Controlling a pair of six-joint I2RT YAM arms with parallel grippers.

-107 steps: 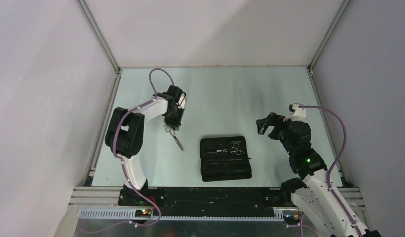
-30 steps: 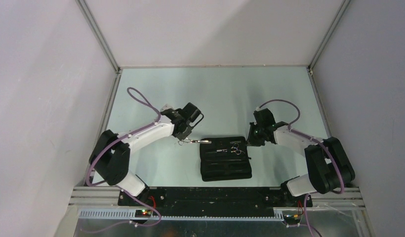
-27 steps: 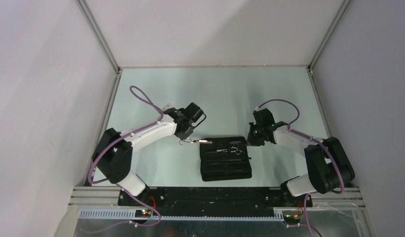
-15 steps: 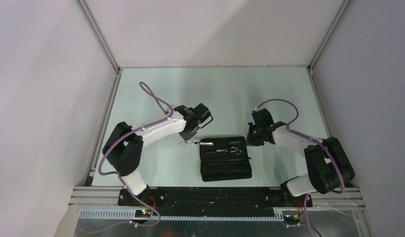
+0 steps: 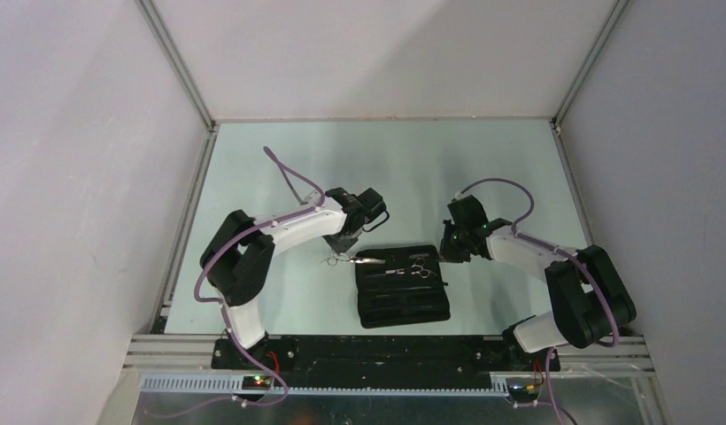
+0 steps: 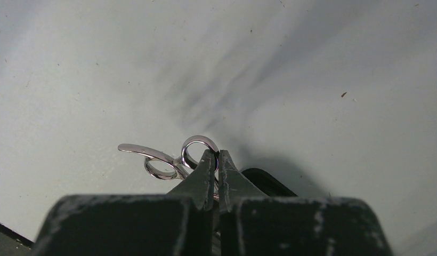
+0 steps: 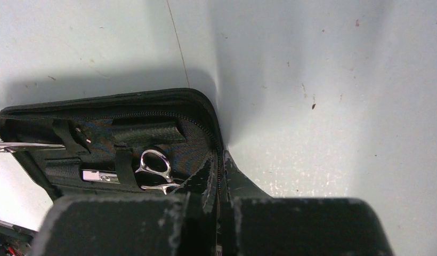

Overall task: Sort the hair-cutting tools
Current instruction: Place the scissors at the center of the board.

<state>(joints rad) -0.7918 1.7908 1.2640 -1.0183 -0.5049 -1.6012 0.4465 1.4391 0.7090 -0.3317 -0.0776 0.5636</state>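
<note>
Our left fingers (image 6: pixel 205 173) clamp one scissors (image 6: pixel 168 162) by a ring, blade tip entering the open pouch (image 5: pixel 404 301); our right fingers (image 7: pixel 235 181) pinch its right rim; a second pair (image 7: pixel 155 170) sits strapped inside; seemingly halfway; comb unseen.

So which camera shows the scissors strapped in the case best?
The right wrist view: the scissors sit close, rings clear, strapped in the open case. The top view shows them whole but small; the left wrist view misses them.
</note>
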